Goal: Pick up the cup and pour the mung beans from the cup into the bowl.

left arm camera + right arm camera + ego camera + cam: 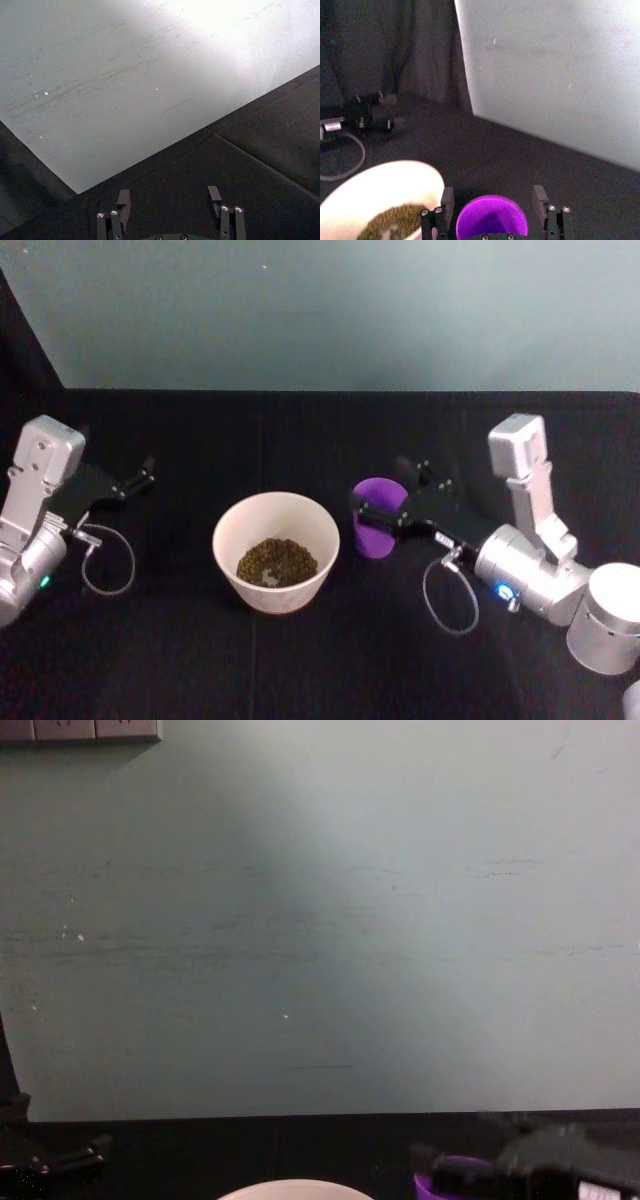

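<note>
No text, label, brand, number or sign could be read anywhere in these views.

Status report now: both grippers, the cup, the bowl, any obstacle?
Right gripper astride the cup, jaws open. Left gripper parked at the left, open. Mung beans in the bowl. No obstacle seen.

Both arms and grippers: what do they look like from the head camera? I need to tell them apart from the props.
Both arms have silver-grey metal links. The left gripper and right gripper are matte black with thin black fingers. A looped grey cable hangs at each wrist. Small lights glow, green on the left arm, blue on the right.
</note>
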### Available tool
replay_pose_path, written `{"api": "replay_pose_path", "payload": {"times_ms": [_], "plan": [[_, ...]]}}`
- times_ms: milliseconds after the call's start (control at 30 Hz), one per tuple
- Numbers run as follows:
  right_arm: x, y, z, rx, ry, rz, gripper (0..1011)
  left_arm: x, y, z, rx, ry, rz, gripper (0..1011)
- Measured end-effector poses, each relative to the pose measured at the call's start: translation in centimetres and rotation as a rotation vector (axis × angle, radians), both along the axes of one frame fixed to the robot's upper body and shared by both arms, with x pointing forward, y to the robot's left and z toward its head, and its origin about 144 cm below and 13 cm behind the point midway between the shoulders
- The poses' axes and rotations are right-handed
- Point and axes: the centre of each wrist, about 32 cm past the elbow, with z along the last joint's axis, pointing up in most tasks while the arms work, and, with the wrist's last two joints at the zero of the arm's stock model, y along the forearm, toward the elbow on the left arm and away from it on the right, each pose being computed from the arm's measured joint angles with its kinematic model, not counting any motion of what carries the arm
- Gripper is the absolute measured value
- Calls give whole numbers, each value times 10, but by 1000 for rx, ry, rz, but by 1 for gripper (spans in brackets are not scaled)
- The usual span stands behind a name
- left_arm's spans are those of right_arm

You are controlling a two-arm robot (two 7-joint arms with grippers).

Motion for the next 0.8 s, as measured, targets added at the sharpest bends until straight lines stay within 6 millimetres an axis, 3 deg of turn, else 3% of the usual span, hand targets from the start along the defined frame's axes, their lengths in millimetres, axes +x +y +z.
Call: {"api": "replay_pose_path", "payload": {"times_ms": [433, 800], "plan": [[-9, -16, 57, -15, -155, -108, 1004, 0, 0, 0, 0, 0, 0, 1000], [-12, -35, 51, -124, -131, -331, 1004, 0, 0, 0, 0, 0, 0, 1000]]}}
